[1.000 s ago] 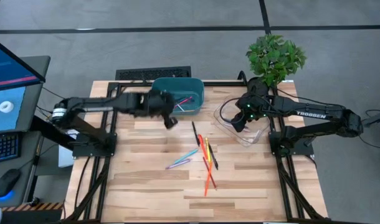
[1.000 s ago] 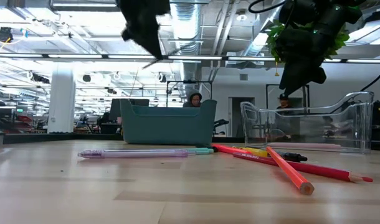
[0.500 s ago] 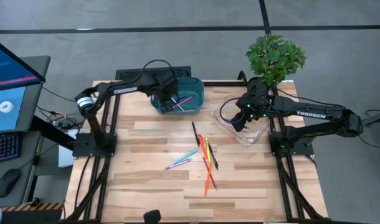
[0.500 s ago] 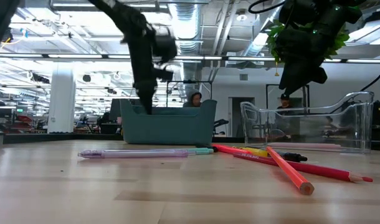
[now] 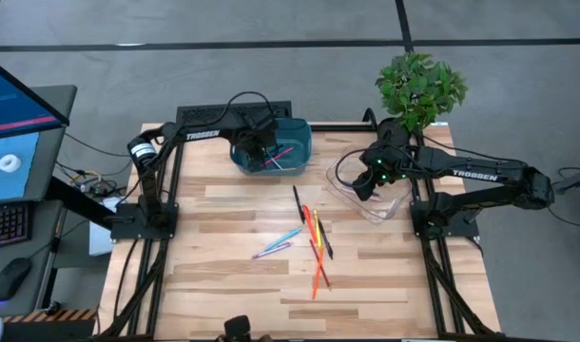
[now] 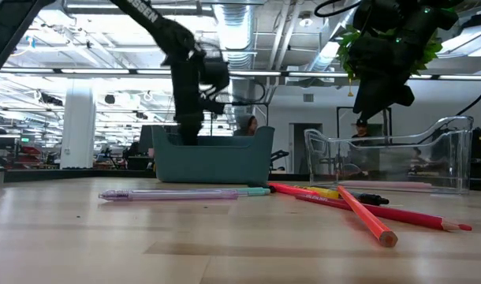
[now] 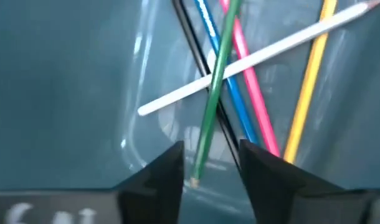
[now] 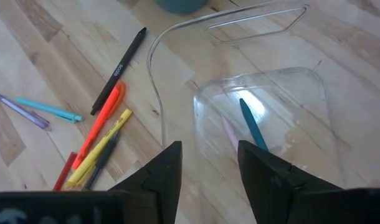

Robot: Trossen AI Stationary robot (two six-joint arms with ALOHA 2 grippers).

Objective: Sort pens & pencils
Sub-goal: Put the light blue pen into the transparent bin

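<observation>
Since a second ago the left arm has come down from higher up to the teal bin, and its gripper is now pointing down into it. The wooden table (image 5: 223, 285) is carrying everything else. The teal bin (image 5: 295, 142) is sitting at the far edge, and the left gripper (image 7: 209, 165) is hanging inside it with its fingers standing a narrow way apart, holding nothing. A green pencil (image 7: 215, 93) is lying in the gap just past the fingertips, crossing a white one, with black, blue, pink and yellow sticks beside it on the bin floor.

The clear tray (image 5: 371, 204) is resting just right of the bin. The right gripper (image 8: 209, 165) is hovering above the tray's near edge, its fingers partly spread and gripping nothing. A teal pen (image 8: 252, 124) and a pale pink stick are lying inside the tray.

The loose pens and pencils (image 5: 314, 237) are lying scattered at the middle of the table, between the two arms: a black one, red, orange and yellow ones, plus a teal and a purple one off to the left.
</observation>
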